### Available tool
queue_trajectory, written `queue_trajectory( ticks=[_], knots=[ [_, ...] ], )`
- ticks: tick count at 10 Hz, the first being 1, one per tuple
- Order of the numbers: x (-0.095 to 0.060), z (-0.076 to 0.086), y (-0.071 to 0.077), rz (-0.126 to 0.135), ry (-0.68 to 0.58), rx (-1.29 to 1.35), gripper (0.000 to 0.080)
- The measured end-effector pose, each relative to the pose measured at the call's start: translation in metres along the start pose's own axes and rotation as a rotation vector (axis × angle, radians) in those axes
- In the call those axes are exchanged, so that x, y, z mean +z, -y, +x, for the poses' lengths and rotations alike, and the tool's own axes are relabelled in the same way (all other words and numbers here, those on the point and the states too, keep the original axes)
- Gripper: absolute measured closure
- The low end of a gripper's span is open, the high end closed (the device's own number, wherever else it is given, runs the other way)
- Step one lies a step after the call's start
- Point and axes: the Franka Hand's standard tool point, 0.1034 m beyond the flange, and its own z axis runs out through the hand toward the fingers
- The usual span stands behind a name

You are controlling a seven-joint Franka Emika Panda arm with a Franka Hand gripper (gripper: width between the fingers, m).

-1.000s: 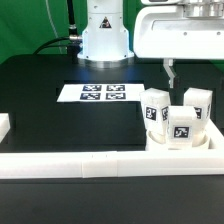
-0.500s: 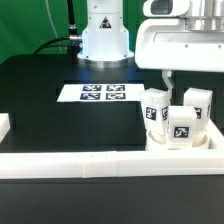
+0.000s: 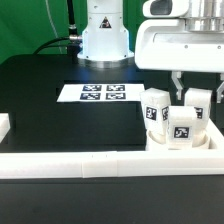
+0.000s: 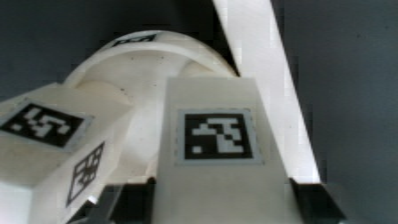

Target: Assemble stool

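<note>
Three white stool legs with black-and-white tags stand upright on the round white seat (image 3: 164,144) at the exterior view's right. My gripper (image 3: 196,88) has come down over the rear leg (image 3: 199,103), with one finger on each side of it. In the wrist view that leg (image 4: 221,120) fills the space between the dark fingertips (image 4: 139,200), and both jaws close in on its sides. My gripper (image 4: 221,206) is still closing on it. Of the other two legs (image 3: 157,108) (image 3: 182,125), one stands just in front and the other to the exterior view's left, and one of them (image 4: 43,124) shows beside the held leg.
The marker board (image 3: 103,93) lies flat on the black table, behind and towards the exterior view's left of the seat. A long white border rail (image 3: 90,165) runs along the front, with a short piece (image 3: 4,126) at the far left. The robot base (image 3: 105,35) stands at the back.
My gripper came down around the rear leg. Its jaws went from wide open to partly closed around that leg.
</note>
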Motion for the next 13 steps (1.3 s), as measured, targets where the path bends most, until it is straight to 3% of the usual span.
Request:
queue_trajectory(
  ticks=[2,4,7,13],
  knots=[
    [0.0000,0.0001,-0.0002,0.000,0.000,0.027,0.0462],
    [0.0003,-0.0004,-0.0025,0.012,-0.002,0.235,0.0462],
    [0.0000,-0.0031,-0.0082,0.077,-0.020,0.619,0.0462],
    [-0.0002,-0.0054,-0.0047,0.096,0.002,0.994,0.0462]
  ],
)
